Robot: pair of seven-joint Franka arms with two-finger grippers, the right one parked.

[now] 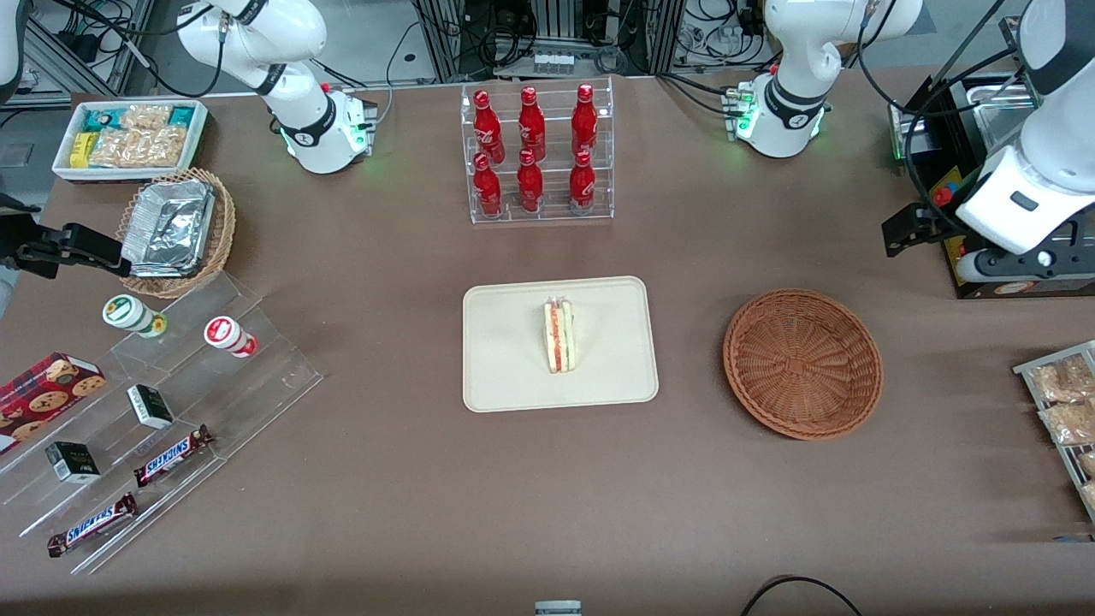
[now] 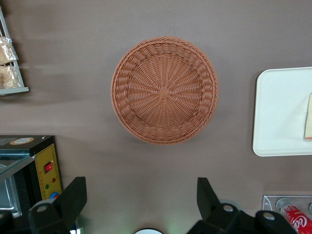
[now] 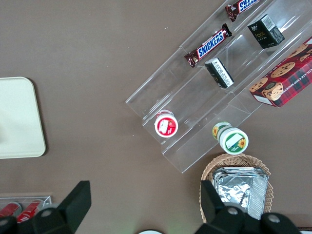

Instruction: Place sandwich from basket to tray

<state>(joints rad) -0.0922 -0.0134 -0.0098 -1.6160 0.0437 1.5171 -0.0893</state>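
The sandwich [image 1: 559, 335] is a pale bread wedge with red and green filling stripes. It lies on the cream tray [image 1: 505, 376] at mid-table; one edge of it shows in the left wrist view [image 2: 309, 117] on the tray [image 2: 280, 112]. The reddish-brown wicker basket [image 1: 802, 364] sits beside the tray toward the working arm's end and holds nothing; it also shows in the left wrist view [image 2: 164, 90]. My left gripper [image 1: 912, 229] [image 2: 141, 195] hangs above the table, farther from the front camera than the basket. It is open wide and empty.
A clear rack of red bottles [image 1: 537, 154] stands farther back than the tray. A black appliance [image 1: 984, 171] and a rack of snack packets [image 1: 1065, 411] sit at the working arm's end. A clear stepped shelf with snacks [image 1: 154, 428], a foil-filled tan basket [image 1: 175, 231] and a white bin [image 1: 128, 137] sit at the parked arm's end.
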